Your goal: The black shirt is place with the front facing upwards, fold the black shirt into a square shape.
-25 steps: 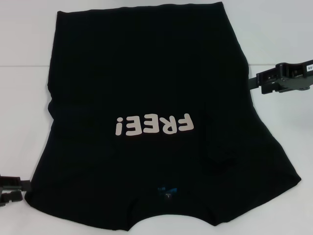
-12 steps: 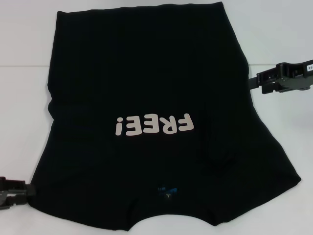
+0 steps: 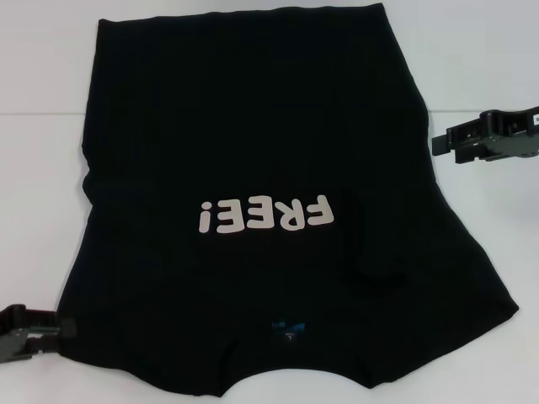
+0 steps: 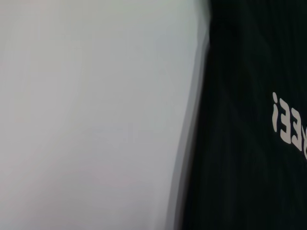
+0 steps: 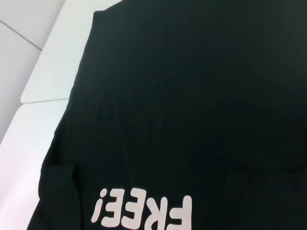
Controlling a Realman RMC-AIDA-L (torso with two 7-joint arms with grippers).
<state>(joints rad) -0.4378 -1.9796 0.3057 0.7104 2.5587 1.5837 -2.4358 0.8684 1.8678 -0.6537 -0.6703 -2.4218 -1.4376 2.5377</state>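
Left gripper: we see the left gripper (image 3: 61, 325) low at the near left of the head view, its tip right at the shirt's near left edge. Two dark prongs show with a small gap between them, but we cannot tell whether they are open or closed on cloth.

Right gripper: the right gripper (image 3: 438, 143) reaches in from the right, about level with the shirt's middle. Its tip sits just beside the shirt's right edge, with a thin strip of white showing between them. We cannot tell whether its fingers are open or closed.

Black shirt: the black shirt (image 3: 253, 126) lies spread flat, front up, filling most of the head view. Its collar end is nearest us and its hem is at the far side.

Lettering: the pale "FREE!" lettering (image 3: 265, 215) reads upside down to us, a little nearer than the shirt's middle. It also shows in the right wrist view (image 5: 144, 213) and partly in the left wrist view (image 4: 288, 124).

Neck label: a small blue neck label (image 3: 286, 330) sits at the collar, near the front edge.

Folds: we see a soft crease on the right side, between the lettering and the right sleeve.

Table: the white table (image 3: 42, 168) shows on both sides of the shirt.
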